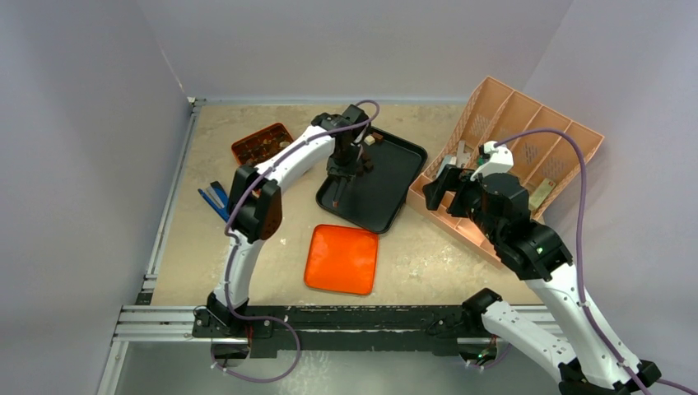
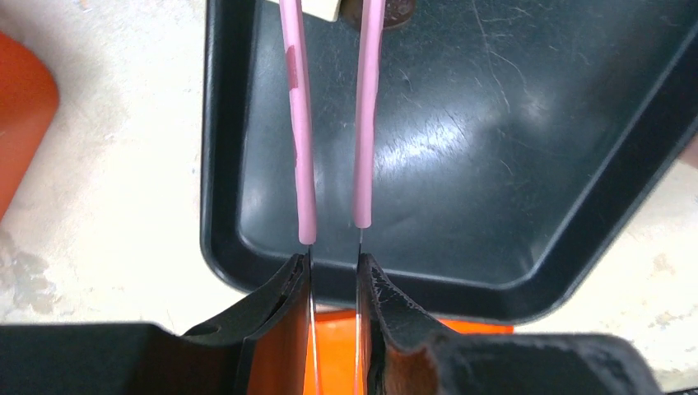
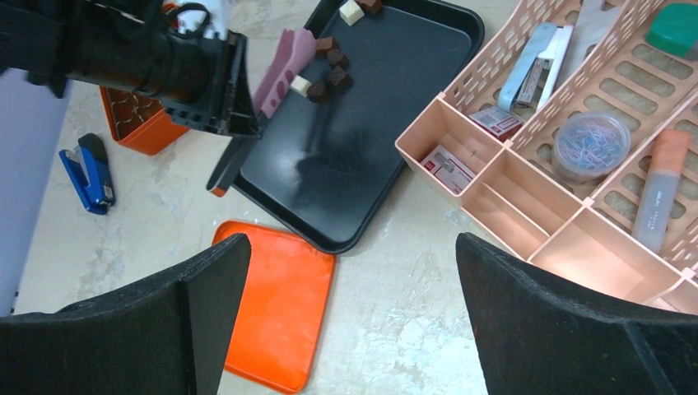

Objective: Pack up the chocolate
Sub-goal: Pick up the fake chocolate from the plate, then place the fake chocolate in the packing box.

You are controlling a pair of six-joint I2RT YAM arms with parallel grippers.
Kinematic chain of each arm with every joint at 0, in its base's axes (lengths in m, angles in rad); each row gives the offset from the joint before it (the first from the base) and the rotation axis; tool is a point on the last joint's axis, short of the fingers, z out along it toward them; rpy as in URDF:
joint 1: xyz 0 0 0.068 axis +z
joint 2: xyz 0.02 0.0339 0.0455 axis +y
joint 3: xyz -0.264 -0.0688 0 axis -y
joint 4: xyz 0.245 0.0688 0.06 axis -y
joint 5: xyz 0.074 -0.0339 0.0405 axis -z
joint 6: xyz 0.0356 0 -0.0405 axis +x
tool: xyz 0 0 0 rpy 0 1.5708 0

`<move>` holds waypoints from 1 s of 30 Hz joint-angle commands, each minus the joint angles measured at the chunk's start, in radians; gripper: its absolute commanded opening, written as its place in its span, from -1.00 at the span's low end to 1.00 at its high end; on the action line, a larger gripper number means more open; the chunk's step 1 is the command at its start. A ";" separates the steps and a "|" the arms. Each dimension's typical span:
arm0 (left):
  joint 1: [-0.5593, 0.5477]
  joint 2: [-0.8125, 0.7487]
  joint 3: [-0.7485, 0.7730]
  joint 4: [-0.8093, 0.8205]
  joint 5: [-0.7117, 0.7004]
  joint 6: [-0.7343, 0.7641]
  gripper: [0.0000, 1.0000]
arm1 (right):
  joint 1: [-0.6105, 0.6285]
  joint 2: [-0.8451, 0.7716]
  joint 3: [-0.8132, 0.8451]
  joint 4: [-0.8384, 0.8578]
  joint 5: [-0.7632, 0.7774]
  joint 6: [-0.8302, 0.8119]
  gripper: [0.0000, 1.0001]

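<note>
Several small brown and cream chocolate pieces [image 3: 328,67] lie at the far end of the black tray [image 1: 388,193], also seen at the tray's far edge [image 1: 368,140]. My left gripper [image 1: 344,167] hangs over the tray, shut on pink-sleeved tweezers [image 2: 304,123]. The tweezer arms stand a little apart, and their tips reach toward a cream piece [image 2: 329,8] and a brown piece [image 2: 399,12]. The orange compartmented box [image 1: 262,144] sits left of the tray. My right gripper [image 3: 354,304] is wide open and holds nothing, off to the right near the organizer.
A flat orange lid [image 1: 342,258] lies on the table just in front of the tray. A peach desk organizer [image 1: 523,140] with stationery leans at the back right. A blue stapler [image 1: 216,200] lies at the left, near the wall.
</note>
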 commanded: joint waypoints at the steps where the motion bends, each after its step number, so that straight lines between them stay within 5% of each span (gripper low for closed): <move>1: 0.004 -0.177 -0.027 0.038 -0.016 -0.042 -0.78 | 0.004 0.000 0.000 0.031 0.017 0.008 0.93; 12: 0.061 -0.380 -0.193 0.016 -0.090 -0.103 -0.76 | 0.003 -0.003 -0.002 0.035 0.010 0.006 0.93; 30: 0.349 -0.571 -0.476 -0.014 -0.123 -0.087 -0.76 | 0.003 0.027 -0.005 0.064 -0.013 0.000 0.93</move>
